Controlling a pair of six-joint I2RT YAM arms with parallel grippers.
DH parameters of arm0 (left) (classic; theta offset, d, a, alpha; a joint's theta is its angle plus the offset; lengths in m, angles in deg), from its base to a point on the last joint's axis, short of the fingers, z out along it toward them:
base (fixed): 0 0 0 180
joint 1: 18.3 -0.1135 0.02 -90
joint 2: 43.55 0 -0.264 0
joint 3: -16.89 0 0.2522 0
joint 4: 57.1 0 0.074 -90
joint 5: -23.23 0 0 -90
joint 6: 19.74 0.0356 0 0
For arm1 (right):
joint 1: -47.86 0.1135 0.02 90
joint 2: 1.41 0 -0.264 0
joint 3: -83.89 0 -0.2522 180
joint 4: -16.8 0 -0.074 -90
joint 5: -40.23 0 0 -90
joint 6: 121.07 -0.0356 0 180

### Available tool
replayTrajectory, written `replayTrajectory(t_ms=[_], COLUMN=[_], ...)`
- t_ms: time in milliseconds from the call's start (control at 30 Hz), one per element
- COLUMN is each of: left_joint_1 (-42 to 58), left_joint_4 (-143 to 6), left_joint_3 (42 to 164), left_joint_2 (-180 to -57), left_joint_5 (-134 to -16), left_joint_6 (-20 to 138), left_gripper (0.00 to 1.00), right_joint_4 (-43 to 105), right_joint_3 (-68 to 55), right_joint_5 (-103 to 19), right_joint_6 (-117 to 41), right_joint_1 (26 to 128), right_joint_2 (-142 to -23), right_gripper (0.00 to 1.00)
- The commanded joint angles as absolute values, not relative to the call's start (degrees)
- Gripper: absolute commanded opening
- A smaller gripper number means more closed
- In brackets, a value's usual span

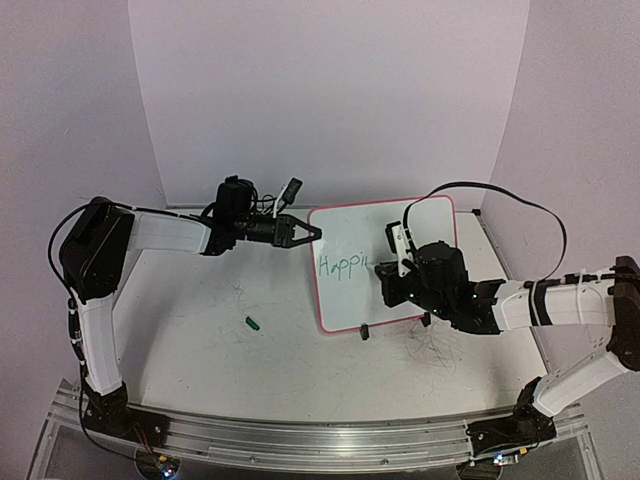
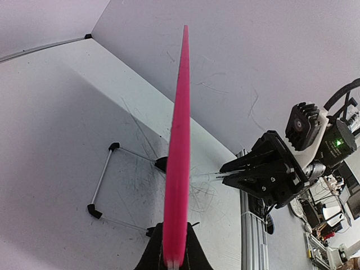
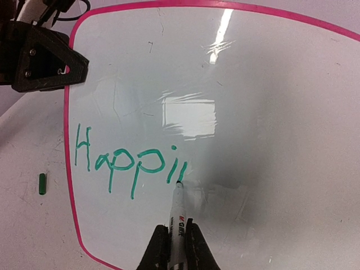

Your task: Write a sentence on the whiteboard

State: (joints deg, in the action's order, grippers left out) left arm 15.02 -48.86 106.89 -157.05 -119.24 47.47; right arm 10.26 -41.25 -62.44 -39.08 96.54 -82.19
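The whiteboard stands tilted on its black clip feet at centre right. Green lettering reads "Happi" plus one more stroke; it also shows in the top view. My right gripper is shut on a white marker whose tip touches the board at the end of the last stroke. In the top view the right gripper is in front of the board. My left gripper is shut on the board's upper left edge; in the left wrist view the gripper clamps the pink rim edge-on.
A small green marker cap lies on the table left of the board, also in the right wrist view. Grey scribble marks cover the tabletop. The board's wire stand shows behind it. White walls enclose the table.
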Motion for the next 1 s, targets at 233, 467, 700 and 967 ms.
replayTrajectory(t_ms=[233, 467, 700, 967], left_joint_1=[17.0, 17.0, 17.1, 17.1], left_joint_4=[-50.4, -50.4, -50.4, -50.4], left_joint_3=[106.7, 106.7, 106.7, 106.8], left_joint_2=[-156.5, -156.5, -156.5, -156.6], left_joint_5=[-119.1, -119.2, -119.1, -119.2], left_joint_6=[48.7, 48.8, 48.7, 48.7], left_gripper=[0.00, 0.00, 0.00, 0.00], right_joint_4=[6.6, 6.4, 7.5, 10.4], right_joint_3=[-38.3, -37.9, -38.8, -40.5], right_joint_5=[-66.4, -68.3, -70.6, -68.0], right_joint_6=[-38.1, -38.0, -39.0, -40.2], right_joint_1=[96.6, 96.5, 96.5, 96.5], right_joint_2=[-83.9, -84.0, -82.6, -81.2], right_gripper=[0.00, 0.00, 0.00, 0.00])
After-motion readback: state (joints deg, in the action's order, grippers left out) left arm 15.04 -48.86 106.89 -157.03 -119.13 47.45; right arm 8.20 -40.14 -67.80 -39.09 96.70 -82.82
